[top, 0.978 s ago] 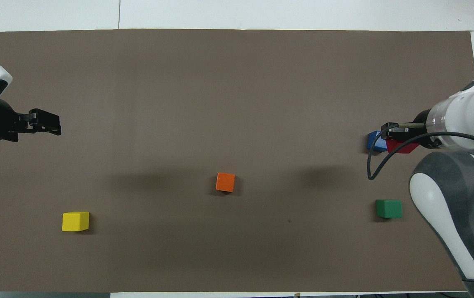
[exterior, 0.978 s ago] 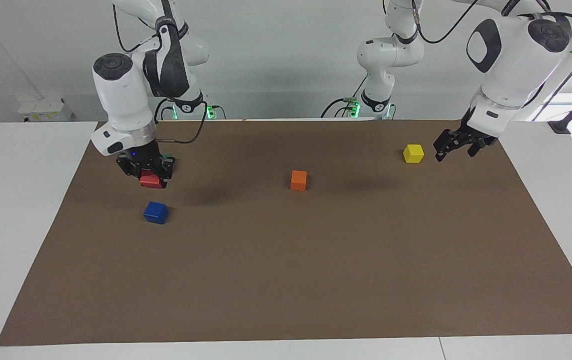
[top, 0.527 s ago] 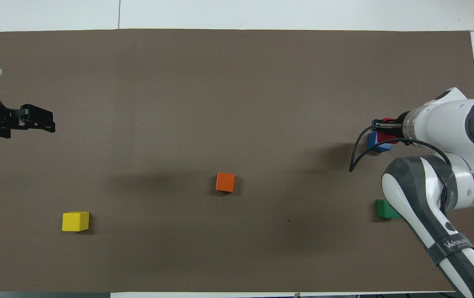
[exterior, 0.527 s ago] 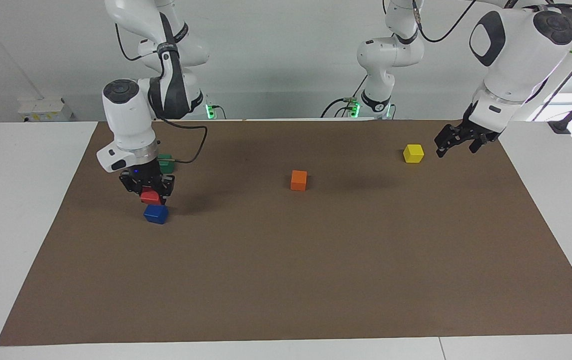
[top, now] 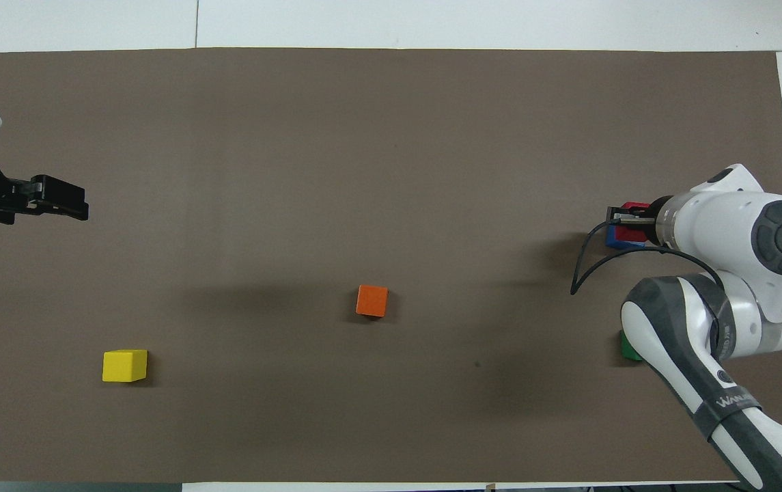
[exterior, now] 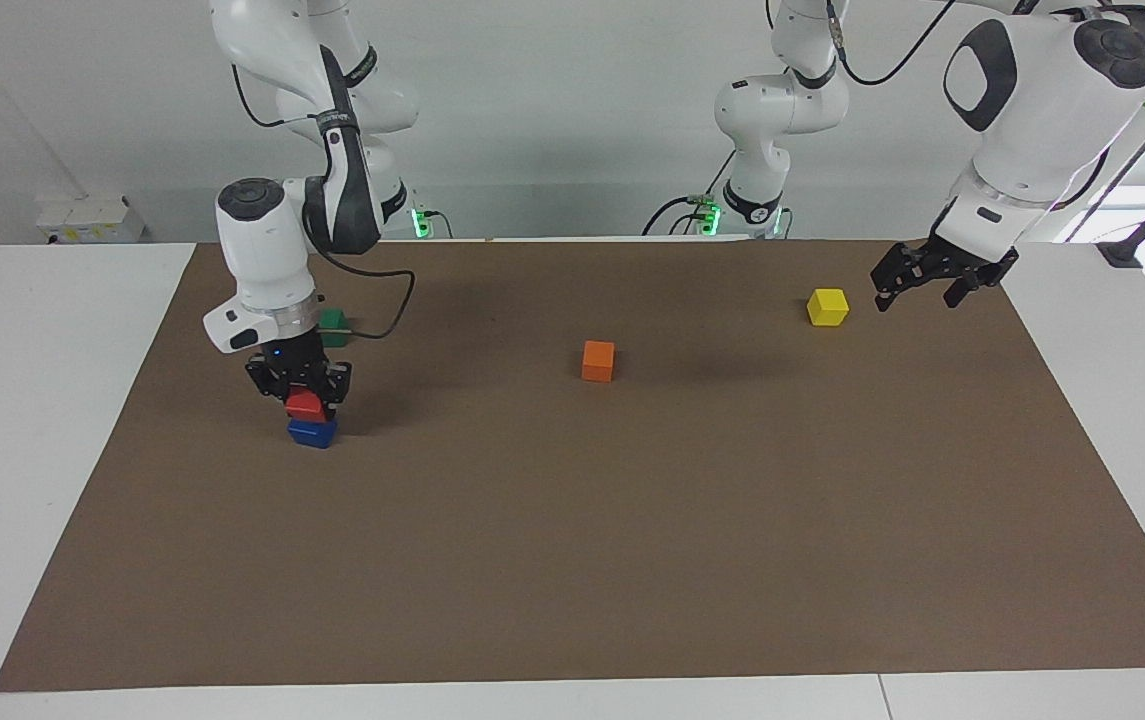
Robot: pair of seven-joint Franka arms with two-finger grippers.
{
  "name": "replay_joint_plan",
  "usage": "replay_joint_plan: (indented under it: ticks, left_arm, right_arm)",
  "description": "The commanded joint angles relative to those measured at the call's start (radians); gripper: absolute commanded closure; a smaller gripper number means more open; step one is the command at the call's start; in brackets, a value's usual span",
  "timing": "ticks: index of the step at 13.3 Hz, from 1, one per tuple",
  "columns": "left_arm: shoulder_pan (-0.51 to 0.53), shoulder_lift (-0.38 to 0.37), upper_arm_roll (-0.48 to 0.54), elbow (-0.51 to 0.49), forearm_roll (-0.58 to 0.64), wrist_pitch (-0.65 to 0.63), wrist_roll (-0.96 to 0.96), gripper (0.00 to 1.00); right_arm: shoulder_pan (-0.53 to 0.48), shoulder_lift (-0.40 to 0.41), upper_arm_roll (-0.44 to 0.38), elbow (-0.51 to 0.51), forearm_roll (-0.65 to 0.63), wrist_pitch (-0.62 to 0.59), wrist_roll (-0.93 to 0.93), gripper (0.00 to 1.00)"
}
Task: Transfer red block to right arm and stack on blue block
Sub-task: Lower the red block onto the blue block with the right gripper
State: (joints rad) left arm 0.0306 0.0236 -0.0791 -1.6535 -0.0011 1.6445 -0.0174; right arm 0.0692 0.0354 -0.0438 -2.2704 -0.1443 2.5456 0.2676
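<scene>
The red block (exterior: pixel 305 405) (top: pixel 633 229) sits right on top of the blue block (exterior: pixel 312 433) (top: pixel 613 238) at the right arm's end of the brown mat. My right gripper (exterior: pixel 303 398) (top: pixel 630 220) points straight down and is shut on the red block. My left gripper (exterior: pixel 917 283) (top: pixel 63 204) hangs open and empty in the air at the left arm's end of the table, beside the yellow block.
A yellow block (exterior: pixel 827 306) (top: pixel 124 365) lies near the left arm's end. An orange block (exterior: pixel 598 360) (top: pixel 371 300) sits mid-mat. A green block (exterior: pixel 332 326) (top: pixel 628 350) lies nearer to the robots than the blue block, partly hidden by the right arm. The mat (exterior: pixel 572 560) covers most of the table.
The right gripper has carried the red block away from the robots and down, from above the mat beside the blue block onto its top. The left arm has risen slightly.
</scene>
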Motion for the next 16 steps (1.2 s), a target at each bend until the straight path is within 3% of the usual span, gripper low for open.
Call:
replay_joint_plan:
  ticks: [1, 15, 16]
  left_arm:
    - [0.005, 0.009, -0.008, 0.029, 0.021, -0.031, 0.014, 0.00]
    - [-0.003, -0.036, -0.008, -0.003, 0.021, -0.051, 0.013, 0.00]
    - [-0.003, -0.037, -0.008, -0.003, 0.023, -0.048, 0.010, 0.00]
  right_arm:
    - [-0.022, 0.015, 0.009, -0.018, -0.026, 0.071, 0.018, 1.00]
    - [-0.054, 0.052, 0.010, -0.024, -0.026, 0.128, 0.088, 1.00]
    - [-0.054, 0.050, 0.010, -0.024, -0.026, 0.128, 0.102, 0.85]
